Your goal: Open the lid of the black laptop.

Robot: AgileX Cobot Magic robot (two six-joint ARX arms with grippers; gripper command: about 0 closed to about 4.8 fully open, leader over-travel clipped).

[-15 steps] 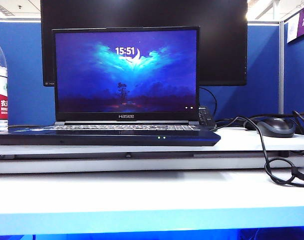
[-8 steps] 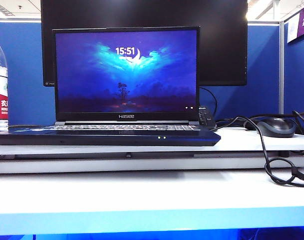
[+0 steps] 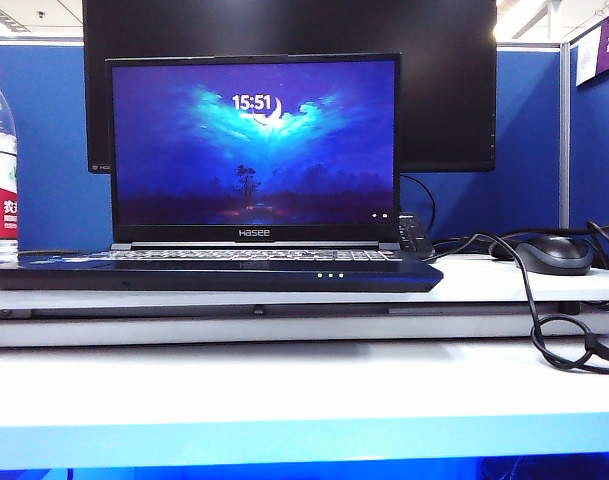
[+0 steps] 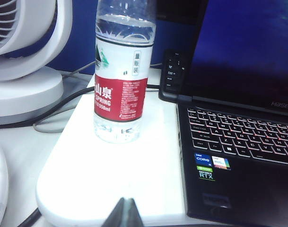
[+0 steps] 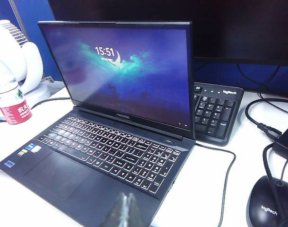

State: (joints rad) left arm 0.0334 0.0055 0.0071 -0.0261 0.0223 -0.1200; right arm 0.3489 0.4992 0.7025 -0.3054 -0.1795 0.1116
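left wrist view shows my left hand (image 4: 126,213) as a dark tip at the frame's edge, fingers drawn together with no gap i can see and holding nothing, hanging above the white riser just off the laptop's near left corner. my right hand (image 5: 126,211) reads the same in its own view: pinched narrow, empty, hovering over the front right corner of the black laptop (image 5: 106,156). neither hand shows in the exterior view.

out from there, the black laptop sits in the middle of the desk (image 3: 304,385) on the white riser (image 3: 524,285), and the lid (image 3: 252,148) is already up, near vertical, screen lit with the clock showing. i judge the task done or all but done.

if i had to move the lid further, i would push at the middle of its top edge. it looks thin and wide, so likely to flex if pressed at one corner, and the glossy face would smear or slip under a finger. the hinge probably holds stiffly, while the base looks heavy enough to stay put.

for room: the monitor (image 3: 444,80) stands close behind the lid, limiting more tilt. a water bottle (image 4: 122,80) stands just left of the base, tall and easy to topple. a keyboard (image 5: 213,112), mouse (image 3: 552,254) and loose cables (image 3: 554,335) crowd the right. the front is open.
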